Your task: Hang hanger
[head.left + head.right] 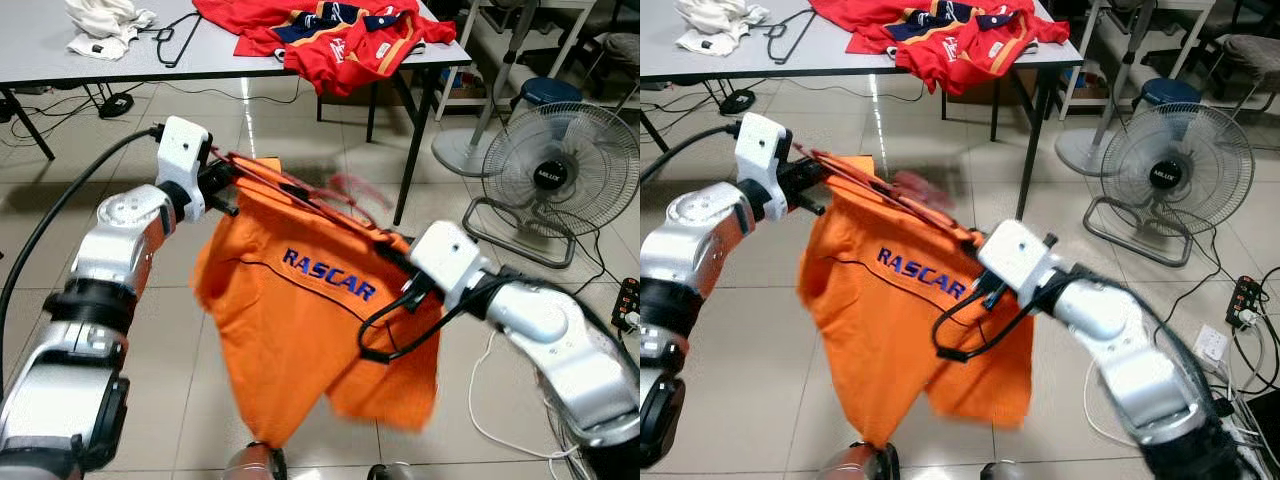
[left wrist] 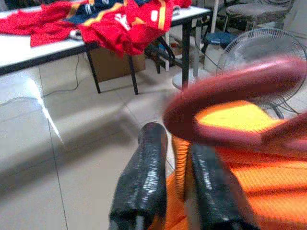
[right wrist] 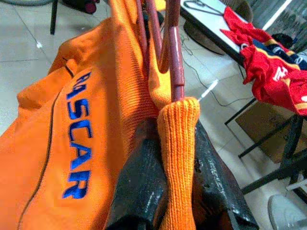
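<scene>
Both grippers hold the orange shirt (image 1: 300, 310), and the right one also the hanger, mid-air over the floor (image 1: 160, 330).

Left gripper (image 2: 175, 167) pinches only the shirt shoulder; its fingers (image 2: 144, 182) sit close together around a fold of orange fabric. Right gripper (image 3: 177, 158) is clamped on one end of the red hanger, with the fabric and hanger rod squeezed between both fingers (fabric bunches up over the rod tip). The hanger runs diagonally between the two, higher at the left arm, and the hook is blurred. The shirt hangs below with "RASCAR" print facing the head camera. Behind: a table (image 1: 60, 60) with a red shirt (image 1: 340, 35), a white cloth (image 1: 100, 25) and a black hanger (image 1: 175, 40). A fan (image 1: 560, 170) stands at right.
</scene>
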Controlling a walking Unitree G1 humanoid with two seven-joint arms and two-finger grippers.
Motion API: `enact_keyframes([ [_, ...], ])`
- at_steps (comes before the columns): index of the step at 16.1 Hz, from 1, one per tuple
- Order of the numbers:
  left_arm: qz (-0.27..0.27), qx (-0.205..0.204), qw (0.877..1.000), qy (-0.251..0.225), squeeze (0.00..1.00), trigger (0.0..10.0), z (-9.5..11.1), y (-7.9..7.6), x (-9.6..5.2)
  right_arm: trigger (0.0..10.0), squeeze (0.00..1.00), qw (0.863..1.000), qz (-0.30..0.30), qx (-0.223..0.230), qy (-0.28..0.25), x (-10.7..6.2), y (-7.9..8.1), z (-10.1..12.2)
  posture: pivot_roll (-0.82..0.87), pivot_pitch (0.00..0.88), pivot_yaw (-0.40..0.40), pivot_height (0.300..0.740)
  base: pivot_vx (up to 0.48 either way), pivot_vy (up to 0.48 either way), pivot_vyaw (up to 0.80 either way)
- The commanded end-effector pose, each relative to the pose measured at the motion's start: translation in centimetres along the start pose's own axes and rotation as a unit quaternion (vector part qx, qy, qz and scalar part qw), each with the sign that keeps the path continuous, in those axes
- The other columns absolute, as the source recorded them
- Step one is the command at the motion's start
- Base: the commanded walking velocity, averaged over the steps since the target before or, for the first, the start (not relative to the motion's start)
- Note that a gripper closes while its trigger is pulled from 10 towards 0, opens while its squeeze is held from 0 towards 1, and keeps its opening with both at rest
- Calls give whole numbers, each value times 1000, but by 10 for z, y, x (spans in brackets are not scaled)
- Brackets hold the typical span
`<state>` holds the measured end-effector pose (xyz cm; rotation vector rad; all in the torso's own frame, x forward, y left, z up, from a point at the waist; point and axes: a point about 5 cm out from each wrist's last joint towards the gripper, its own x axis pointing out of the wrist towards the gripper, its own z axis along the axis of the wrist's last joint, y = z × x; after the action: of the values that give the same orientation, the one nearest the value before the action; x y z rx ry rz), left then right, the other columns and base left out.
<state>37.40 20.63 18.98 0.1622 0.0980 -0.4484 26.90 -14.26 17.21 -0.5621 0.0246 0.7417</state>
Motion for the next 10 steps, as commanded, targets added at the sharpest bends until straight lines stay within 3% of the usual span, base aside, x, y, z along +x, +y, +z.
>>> enact_keyframes([
  [1, 117, -10, 993, -3, 1000, 10000, 4, 43, -28, 10000, 0, 997, -33, 14, 66, -18, -24, -24, -66, 85, 49, 740, 0, 0, 0],
  [3, 58, -27, 998, 10, 1000, 10000, -14, 21, -28, 10000, 0, 999, -10, 20, 23, -15, -41, -7, -70, 79, 29, 740, 0, 0, 0],
  [4, 49, -30, 998, 11, 1000, 10000, -16, 17, -29, 10000, 0, 1000, -8, 21, 19, -15, -44, -5, -70, 79, 29, 740, 0, 0, 0],
  [6, -19, -46, 999, 21, 1000, 10000, -31, -7, -32, 10000, 0, 1000, 0, 30, -7, -14, -61, 8, -69, 74, 7, 740, 0, 0, 0],
  [7, -62, -58, 996, 20, 1000, 10000, -36, -27, -34, 10000, 0, 998, 11, 45, -39, -13, -72, 21, -69, 71, -10, 740, 0, 0, 0],
  [9, -74, -79, 994, 13, 1000, 10000, -34, -42, -35, 10000, 0, 996, 25, 59, -68, -12, -80, 34, -69, 70, -18, 740, 0, 0, 0],
  [10, -38, -145, 989, -8, 1000, 10000, -28, -42, -32, 10000, 0, 994, 33, 69, -76, -11, -85, 38, -70, 70, -24, 740, 0, 0, 0],
])
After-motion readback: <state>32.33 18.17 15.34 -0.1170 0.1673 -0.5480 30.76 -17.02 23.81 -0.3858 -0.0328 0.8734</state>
